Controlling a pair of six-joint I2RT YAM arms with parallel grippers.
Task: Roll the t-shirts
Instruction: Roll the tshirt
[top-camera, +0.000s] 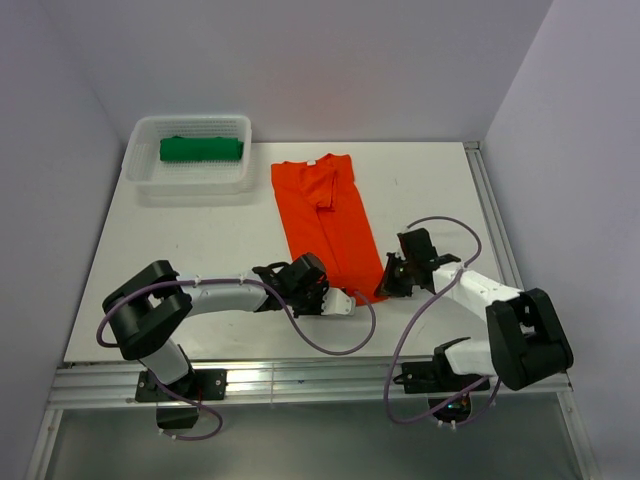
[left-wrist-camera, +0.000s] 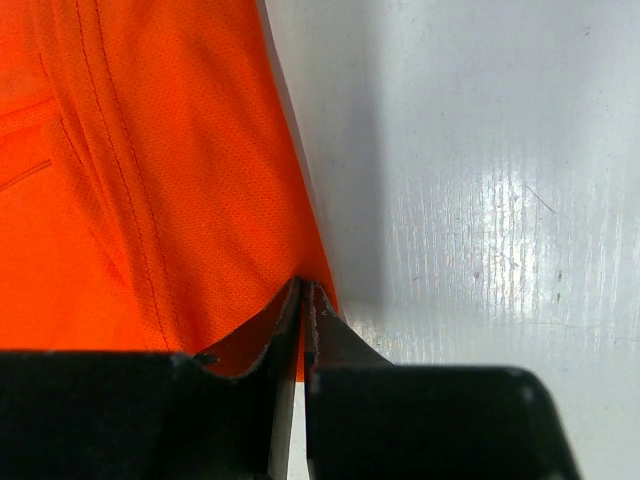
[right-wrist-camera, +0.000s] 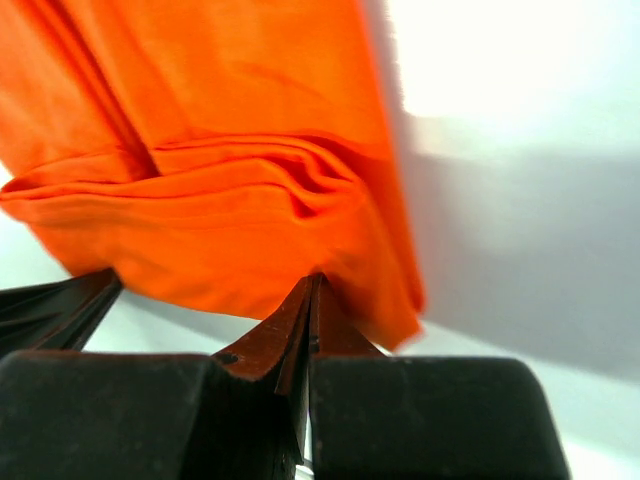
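Orange t-shirt (top-camera: 325, 215) is mid-table (top-camera: 200, 260), folded lengthwise into a long narrow strip. Collar is at the far end, hem at the near end by the arms. A sleeve is folded in on top near the collar. The strip runs slightly diagonal, near end drifting right.

Fabric is bright orange-red with a fine mesh-like knit. Stitch lines run along the hem in the left wrist view. The right wrist view shows the near end bunched into a couple of soft crosswise folds, with shadow under its edge.

Left claw (left-wrist-camera: 305, 295) is closed, pinching the hem at the near left corner. Cloth is visibly trapped between the tips.

Right claw (right-wrist-camera: 312, 285) is closed too, fingers fully together, with the hem caught at the tips by the near right corner. Both claws sit low at the shirt's near edge, one at each corner.

Green t-shirt (top-camera: 201, 149) is already a compact roll. It lies crosswise inside the white mesh basket (top-camera: 140, 170) at the far left of the table. The basket is well apart from the claws, and its near right corner sits close to the orange collar end.
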